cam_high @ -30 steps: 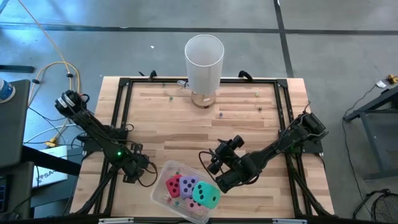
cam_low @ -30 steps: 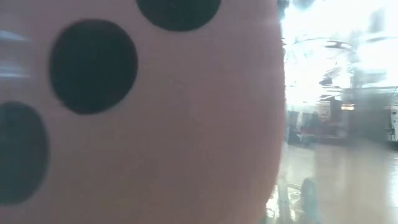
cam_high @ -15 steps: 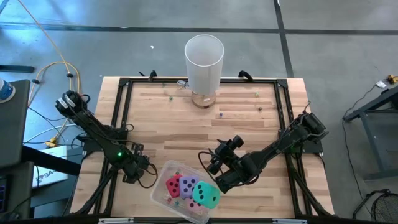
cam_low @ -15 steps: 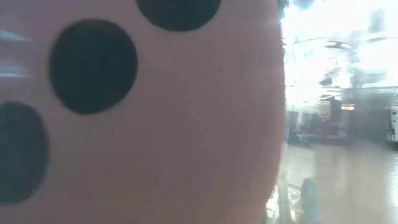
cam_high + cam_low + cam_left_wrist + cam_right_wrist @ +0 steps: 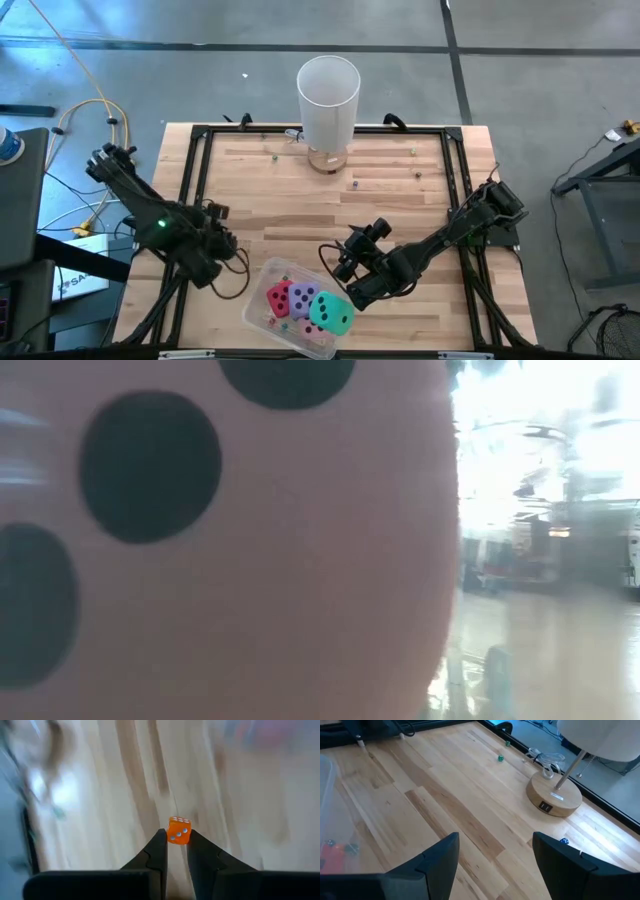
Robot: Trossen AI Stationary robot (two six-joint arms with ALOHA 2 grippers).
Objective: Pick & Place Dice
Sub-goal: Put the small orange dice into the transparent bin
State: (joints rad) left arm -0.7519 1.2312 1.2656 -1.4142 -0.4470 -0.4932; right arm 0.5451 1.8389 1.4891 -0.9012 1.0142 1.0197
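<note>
While the four soft foam dice (image 5: 305,303) lie in the clear plastic tray (image 5: 262,278) at the table's near edge, your left gripper (image 5: 176,841) pinches a tiny orange die (image 5: 178,830) above the wood. Next, carry it to the tray. Your right gripper (image 5: 495,851) waits, partly open.

**A:** You have a table (image 5: 300,215) of pale wood planks, smooth, with visible grain and a light sheen, framed in matt black metal.

**B:** And the dice?

**A:** Red die (image 5: 279,297), purple die (image 5: 303,297), teal die (image 5: 331,312): matt, soft-looking foam. They sit in a clear glossy plastic container (image 5: 262,275).

**B:** The lamp?

**A:** Your lamp base (image 5: 554,797) is smooth light wood; its shade (image 5: 328,95) is matt white, possibly paper. The small orange die (image 5: 178,830) looks like glossy, translucent plastic.
</note>
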